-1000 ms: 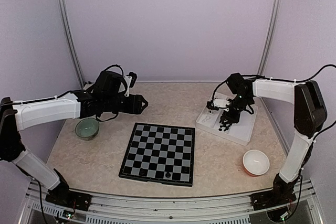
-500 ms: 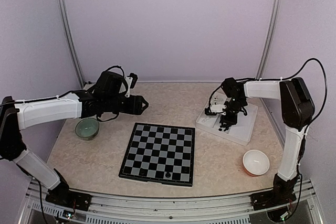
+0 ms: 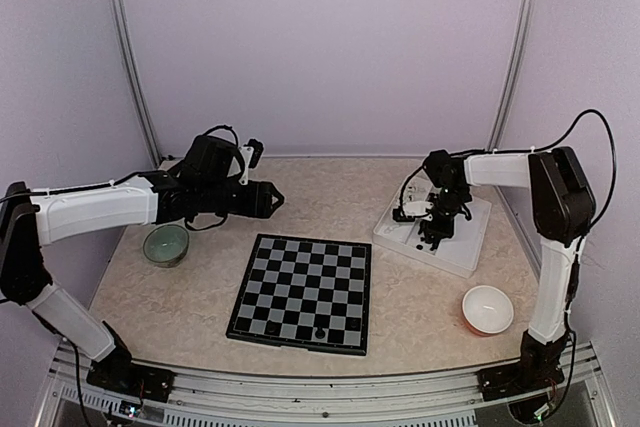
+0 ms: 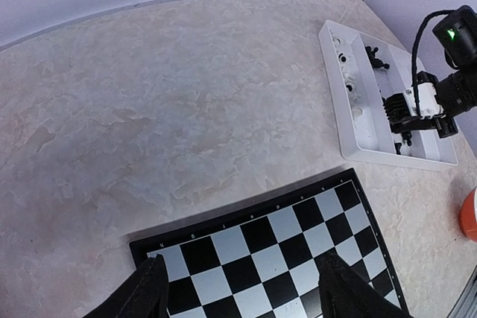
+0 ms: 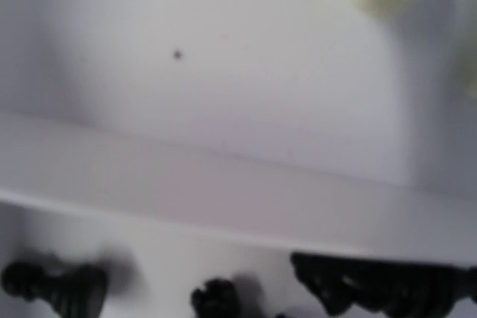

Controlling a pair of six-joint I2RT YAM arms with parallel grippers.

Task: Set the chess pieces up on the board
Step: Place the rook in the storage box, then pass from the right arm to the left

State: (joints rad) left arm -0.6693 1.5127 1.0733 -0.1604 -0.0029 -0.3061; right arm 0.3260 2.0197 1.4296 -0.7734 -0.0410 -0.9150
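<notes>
Over the last second the right arm has folded its elbow in and lowered the right gripper [image 3: 437,235] deeper into the white tray [image 3: 465,253] at the table's right side. It looks like a reach for the next piece, so the task appears to be barely started. The board [image 3: 305,292] lies flat in the middle of the table and is almost bare; a single black piece [image 3: 320,331] stands on its near row. The other chess pieces [image 5: 63,288] lie loose in the tray, seen blurred and very close by the right wrist camera.

The right gripper's jaws are slightly apart, but whether they touch or hold a piece cannot be told: its own fingers do not show clearly.

The left arm has not moved. The left gripper [image 4: 240,297] hovers above the board's far edge, its fingers spread wide with nothing between them.
</notes>
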